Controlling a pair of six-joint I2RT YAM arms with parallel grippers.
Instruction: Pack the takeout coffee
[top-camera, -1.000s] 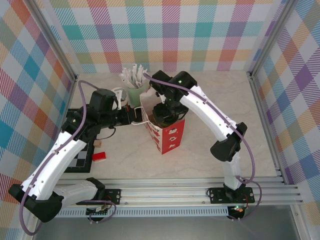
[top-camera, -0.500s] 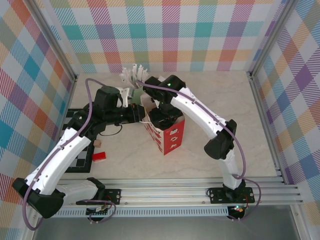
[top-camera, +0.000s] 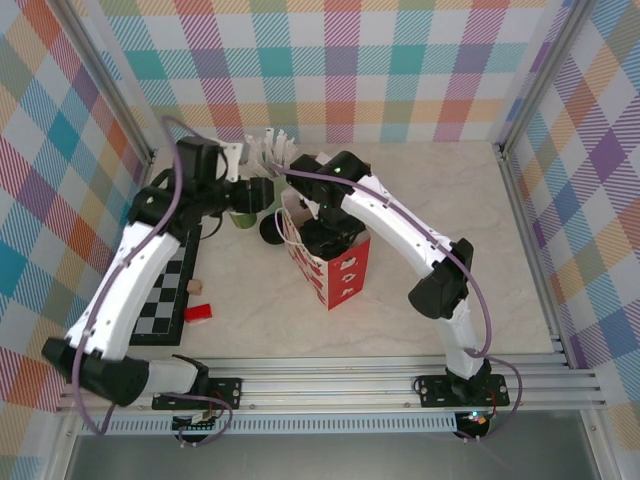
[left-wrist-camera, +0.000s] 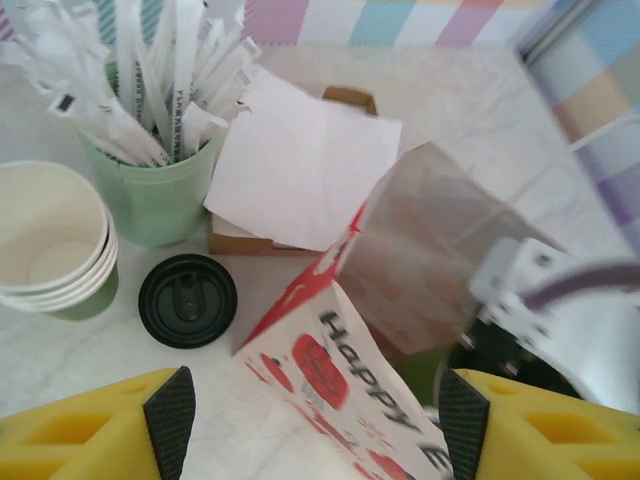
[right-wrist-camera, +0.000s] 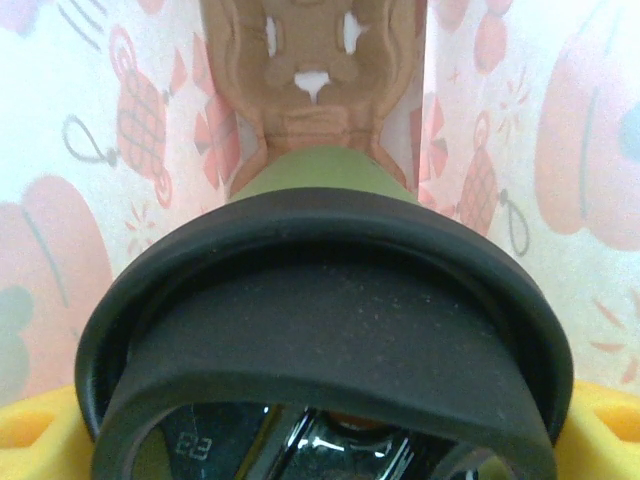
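Observation:
The takeout coffee (right-wrist-camera: 330, 330), a green cup under a black lid, is down inside the red-and-white paper bag (top-camera: 340, 268). My right gripper (top-camera: 325, 233) reaches into the bag's open top and is shut on the cup; in the right wrist view the right gripper (right-wrist-camera: 320, 425) has yellow fingers at both lower corners with the lid between them. A strip of the cup's green (left-wrist-camera: 430, 372) shows inside the bag (left-wrist-camera: 330, 380) in the left wrist view. My left gripper (top-camera: 258, 196) hovers open to the left of the bag, its pads (left-wrist-camera: 168, 410) wide apart, holding nothing.
A loose black lid (left-wrist-camera: 187, 300) lies left of the bag, beside a stack of lidless cups (left-wrist-camera: 50, 250). A green cup of wrapped sticks (left-wrist-camera: 150, 190) and napkins (left-wrist-camera: 300, 165) stand behind. A checkerboard mat (top-camera: 165, 295) and a red block (top-camera: 198, 313) lie near left.
My left arm has pulled back from the bag's rim, slightly up and mostly away from me, toward the cup stack. The right gripper stays in the bag with the coffee.

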